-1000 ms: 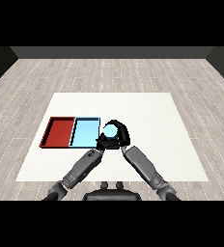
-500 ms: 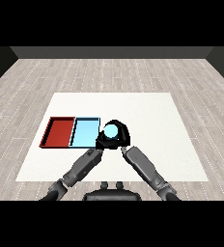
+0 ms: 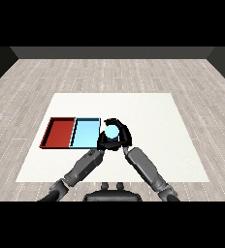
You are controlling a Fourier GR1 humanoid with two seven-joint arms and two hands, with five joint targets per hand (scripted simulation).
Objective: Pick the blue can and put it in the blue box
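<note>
Beside the blue tray (image 3: 85, 133), blue can (image 3: 111, 131) inside curled right robot hand (image 3: 120, 139)

This looks like a bare test room, not a home. A flat white square tabletop (image 3: 148, 116) sits on a pale grey wooden plank floor (image 3: 46, 77), with a dark plain wall (image 3: 112, 52) at the back.

We see a white table (image 3: 148, 111) in the middle, with a floor (image 3: 134, 72) of pale grey wood planks all around it and a dark wall (image 3: 112, 52) far behind it.
</note>
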